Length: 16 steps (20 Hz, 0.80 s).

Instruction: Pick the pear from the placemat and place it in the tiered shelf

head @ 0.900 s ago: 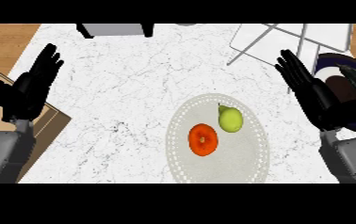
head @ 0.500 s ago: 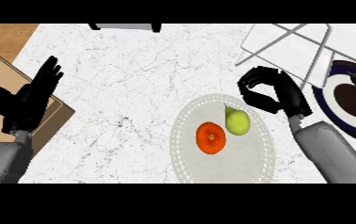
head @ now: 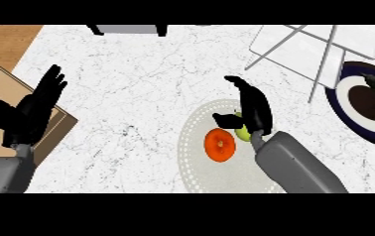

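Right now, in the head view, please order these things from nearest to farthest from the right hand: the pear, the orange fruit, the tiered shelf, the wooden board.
Measured from the right hand:
1. Pear: directly under the hand, mostly hidden by it, on the placemat.
2. Orange fruit: just left of the pear, same placemat.
3. Tiered shelf: upper right corner.
4. Wooden board: far left edge, beside the left hand.
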Motion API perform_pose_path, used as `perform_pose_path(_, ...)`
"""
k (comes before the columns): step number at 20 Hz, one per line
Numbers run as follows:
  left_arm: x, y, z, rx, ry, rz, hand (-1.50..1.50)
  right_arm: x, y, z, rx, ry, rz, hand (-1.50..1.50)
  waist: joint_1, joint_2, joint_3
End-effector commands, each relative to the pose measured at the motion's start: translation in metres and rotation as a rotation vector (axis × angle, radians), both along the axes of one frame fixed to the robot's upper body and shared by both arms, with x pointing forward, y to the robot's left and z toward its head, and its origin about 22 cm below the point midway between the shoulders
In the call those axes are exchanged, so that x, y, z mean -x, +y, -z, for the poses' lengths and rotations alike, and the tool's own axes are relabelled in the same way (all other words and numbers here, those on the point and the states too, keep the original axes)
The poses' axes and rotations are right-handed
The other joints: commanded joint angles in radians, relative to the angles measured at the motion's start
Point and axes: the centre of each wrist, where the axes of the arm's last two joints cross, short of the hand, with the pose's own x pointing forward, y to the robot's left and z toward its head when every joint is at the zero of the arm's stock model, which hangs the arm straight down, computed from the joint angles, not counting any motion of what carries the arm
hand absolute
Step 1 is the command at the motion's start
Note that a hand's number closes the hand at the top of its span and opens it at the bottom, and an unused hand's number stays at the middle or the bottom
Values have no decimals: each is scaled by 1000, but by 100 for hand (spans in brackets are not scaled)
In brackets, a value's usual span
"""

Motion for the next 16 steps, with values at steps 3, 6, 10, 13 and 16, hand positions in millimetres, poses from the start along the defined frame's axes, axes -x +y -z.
perform_pose_path(3,28,9,34,-2,163,-59,0,-17,36,-25,355,51,81,-150,-5,-3,-17)
perform_pose_path(6,29,4,37,0,175,-43,0,-26,59,-47,514,128,110,-150,-2,1,-17)
perform_pose_path(10,30,5,36,-3,166,-42,0,-27,80,-50,687,348,59,-150,0,9,-14)
perform_pose_path(13,25,4,30,8,138,-45,0,-23,92,-41,793,519,-34,-150,2,14,-15)
perform_pose_path(16,27,7,26,-1,157,-35,0,-37,84,-43,872,648,-64,-150,5,14,-13)
